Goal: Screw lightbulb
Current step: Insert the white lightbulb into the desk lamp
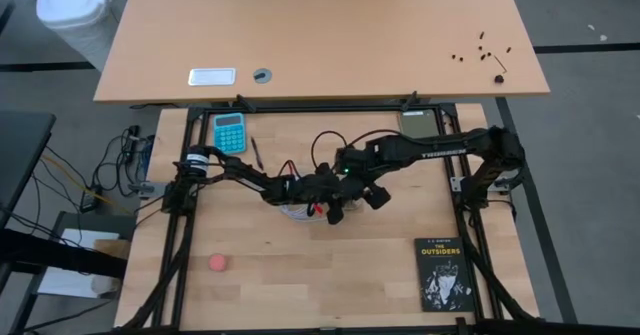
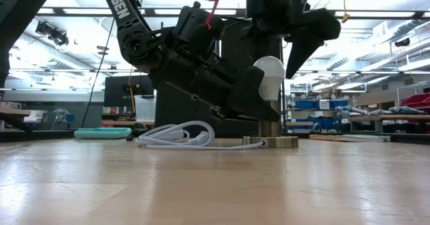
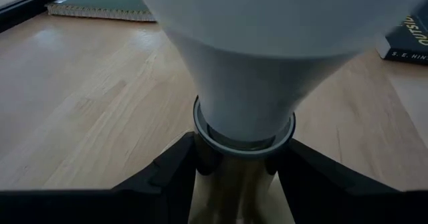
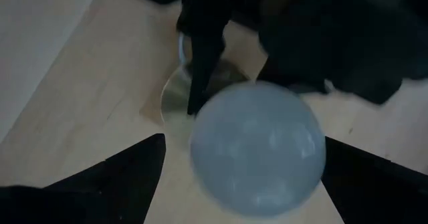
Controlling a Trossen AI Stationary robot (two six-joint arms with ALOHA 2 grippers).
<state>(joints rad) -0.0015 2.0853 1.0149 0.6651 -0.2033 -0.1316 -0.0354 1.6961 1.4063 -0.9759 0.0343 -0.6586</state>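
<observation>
The bulb (image 2: 271, 76), frosted white and pear-shaped, stands upright at the worktop's (image 1: 300, 265) centre, neck in a brass socket (image 2: 270, 135). The left pincer (image 3: 234, 167) is clamped on the socket; the right pincer (image 4: 241, 164) hangs over the bulb, spread wide.

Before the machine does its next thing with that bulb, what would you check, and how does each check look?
1. Lightbulb upright over the socket: ok.
2. Left gripper, jaws shut on the socket's neck just under the bulb: ok.
3. Right gripper above the bulb, jaws open on either side, not touching the glass: ok.
4. Bulb fully threaded in: cannot tell.
5. White cord lies beside the socket, apart from the bulb: ok.
</observation>
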